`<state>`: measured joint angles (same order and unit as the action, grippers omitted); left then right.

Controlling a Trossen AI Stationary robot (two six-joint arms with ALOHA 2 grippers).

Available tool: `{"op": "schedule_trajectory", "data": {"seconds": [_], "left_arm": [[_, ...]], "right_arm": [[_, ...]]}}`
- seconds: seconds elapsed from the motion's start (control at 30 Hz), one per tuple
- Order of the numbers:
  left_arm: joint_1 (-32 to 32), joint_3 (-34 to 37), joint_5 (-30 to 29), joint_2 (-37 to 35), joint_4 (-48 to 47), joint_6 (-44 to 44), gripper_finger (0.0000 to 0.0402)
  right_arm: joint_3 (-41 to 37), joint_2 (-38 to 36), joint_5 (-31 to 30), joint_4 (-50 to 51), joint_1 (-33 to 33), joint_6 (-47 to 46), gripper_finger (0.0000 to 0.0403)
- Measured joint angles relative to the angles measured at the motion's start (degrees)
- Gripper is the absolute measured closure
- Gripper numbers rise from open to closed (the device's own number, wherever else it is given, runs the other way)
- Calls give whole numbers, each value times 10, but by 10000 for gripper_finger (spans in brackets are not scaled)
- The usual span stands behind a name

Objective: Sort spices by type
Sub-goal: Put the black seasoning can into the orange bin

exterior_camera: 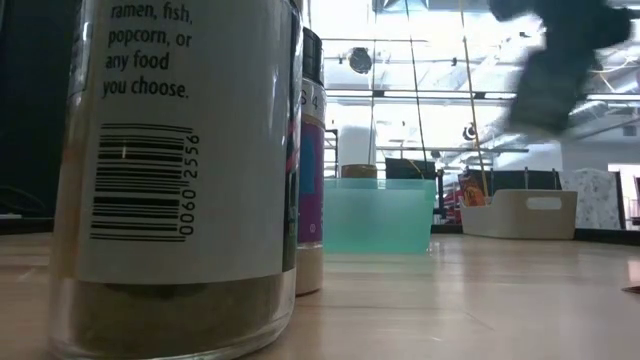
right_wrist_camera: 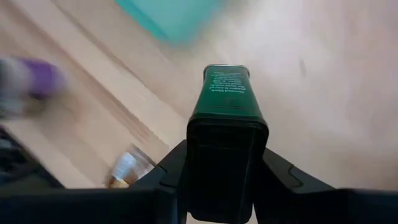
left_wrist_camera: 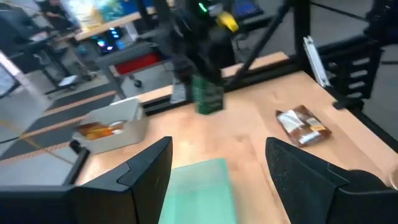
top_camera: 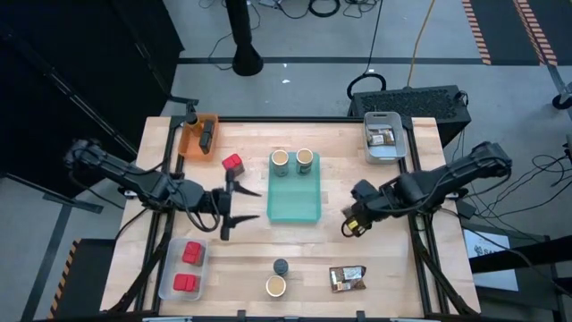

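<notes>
My right gripper (top_camera: 351, 224) (right_wrist_camera: 227, 158) is shut on a dark green rectangular tin (right_wrist_camera: 227, 93), above bare table to the right of the teal tray (top_camera: 295, 210); the tin also shows in the left wrist view (left_wrist_camera: 208, 99). My left gripper (top_camera: 239, 204) (left_wrist_camera: 217, 165) is open, just left of the tray. Two tan jars (top_camera: 281, 159) (top_camera: 305, 159) stand in the tray's far end. A red box (top_camera: 232, 163) sits on the table. A brown packet (top_camera: 347, 277), a small black jar (top_camera: 281, 266) and a tan jar (top_camera: 275, 286) rest near the near edge. My right gripper pinches the green tin between its two fingers (right_wrist_camera: 171, 171) on opposite side faces, at the end nearest the wrist (right_wrist_camera: 227, 146). The fingers come from above, slanting down. The tin points down past the fingertips, along the fingers, lifted clear of the table.
An orange bin (top_camera: 188, 139) holds a dark item at the far left. A pale bin (top_camera: 399, 143) with packets stands far right. A clear tray (top_camera: 170, 268) holds red boxes at the near left. In the low view two jars (exterior_camera: 180, 170) (exterior_camera: 312, 150) stand close to the camera.
</notes>
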<state>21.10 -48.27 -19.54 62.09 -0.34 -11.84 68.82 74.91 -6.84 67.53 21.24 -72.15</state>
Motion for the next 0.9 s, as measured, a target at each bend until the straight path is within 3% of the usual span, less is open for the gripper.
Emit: {"op": "schedule_trajectory", "data": {"seconds": [0.17,0.53,0.8,0.9], "left_arm": [[-2,1,4,38,41,-5,144],[-34,1,4,98,89,37,141],[-64,1,-73,107,95,35,115],[-74,1,-74,107,89,35,112]], "right_arm": [[97,42,-81,-33,-28,169,300],[237,179,-102,-153,-80,641,300],[284,231,-98,-187,-100,778,300],[284,241,-105,-203,-102,806,300]]}}
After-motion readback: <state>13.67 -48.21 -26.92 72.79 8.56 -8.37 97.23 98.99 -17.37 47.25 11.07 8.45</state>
